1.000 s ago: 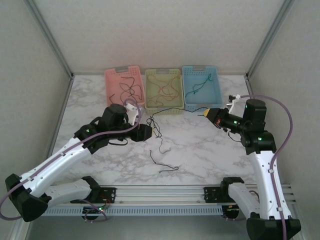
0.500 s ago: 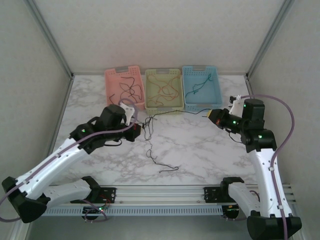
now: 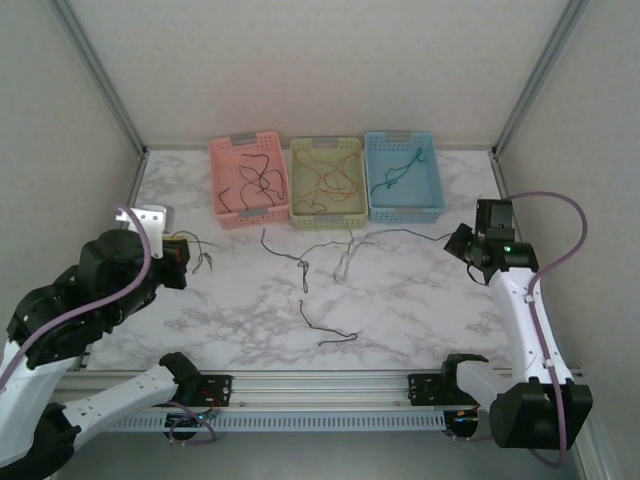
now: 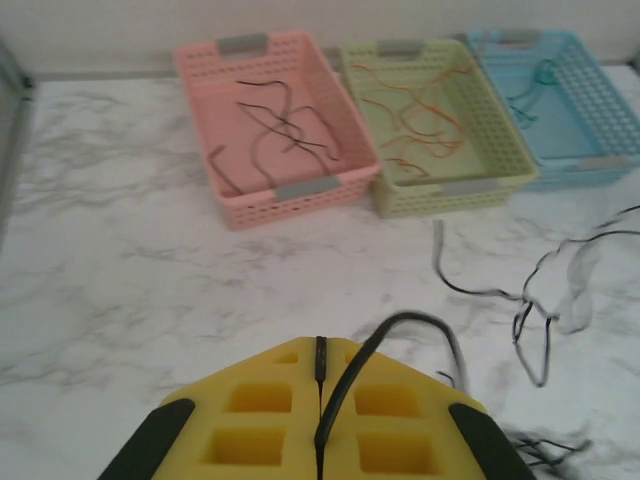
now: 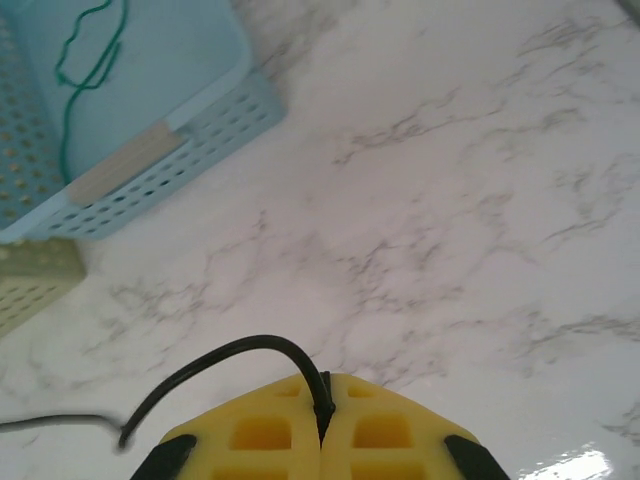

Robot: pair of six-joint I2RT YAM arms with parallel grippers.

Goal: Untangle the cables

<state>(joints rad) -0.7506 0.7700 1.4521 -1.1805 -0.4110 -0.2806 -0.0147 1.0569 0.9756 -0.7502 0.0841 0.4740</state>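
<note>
Black, hair-thin curly cables (image 3: 305, 265) occupy the middle of the white marble-patterned tabletop (image 3: 420, 310), while three baskets stand side by side along its far edge. The pink perforated plastic basket (image 3: 255, 217) holds several black strands, the pale green perforated plastic basket (image 3: 328, 221) holds reddish-orange ones, and the light blue perforated plastic basket (image 3: 405, 212) holds a dark teal-green one. Judged from this arrangement, sorting by colour is well advanced and only black strands are left outside. The left gripper (image 4: 320, 352) has its yellow foam pads pressed together on a black strand that arches up out of the seam and falls to the table at its right, next to a small knot (image 3: 207, 262) of wire. The right gripper (image 5: 322, 382) likewise pinches a black strand between closed pads. In the overhead view that strand runs leftward, low over the table, to a looped cluster in front of the green and blue baskets. The two arms are set well apart, near opposite table edges. Whether the strand at the left joins the central cluster cannot be told. One loose black strand (image 3: 327, 330) lies by itself nearer the arm bases, apart from the rest. Remaining work, as a judgement: separate the central loops and the small knot, then carry each freed black strand to the pink basket.
</note>
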